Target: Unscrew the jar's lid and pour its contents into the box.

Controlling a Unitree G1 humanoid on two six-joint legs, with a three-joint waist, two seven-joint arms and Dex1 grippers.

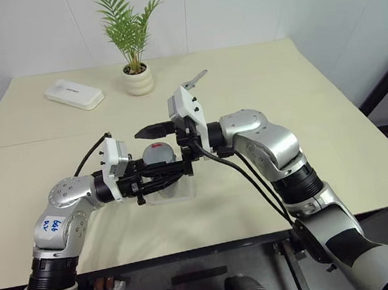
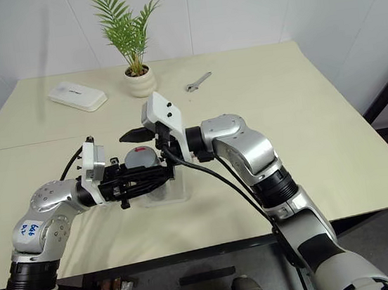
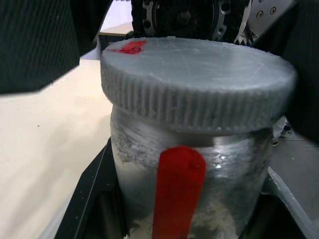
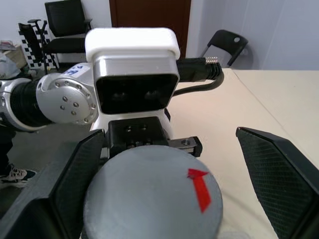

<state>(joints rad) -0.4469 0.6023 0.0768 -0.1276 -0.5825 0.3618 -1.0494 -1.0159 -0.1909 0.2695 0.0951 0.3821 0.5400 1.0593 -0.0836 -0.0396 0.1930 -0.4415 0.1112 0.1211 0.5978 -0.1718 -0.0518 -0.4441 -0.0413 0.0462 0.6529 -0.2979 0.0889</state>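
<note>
My left gripper (image 1: 156, 172) is shut on the jar (image 3: 189, 199), a silvery cylinder with a red label, and holds it upright above the table. The grey ribbed lid (image 3: 194, 74) with its small red mark sits on the jar. My right gripper (image 1: 157, 148) comes in level from the right and stands open, with one black finger (image 4: 75, 179) on each side of the lid (image 4: 154, 199) and a clear gap on one side only. Just below the jar lies the box (image 1: 178, 191), a clear shallow tray. The contents cannot be made out through the jar's wall.
A white ribbed pot with a green plant (image 1: 138, 80) stands at the back of the table. A flat white case (image 1: 73, 94) lies at the back left, and a small wrench (image 2: 197, 82) lies right of the pot. The table's front edge (image 1: 192, 248) runs just below the arms.
</note>
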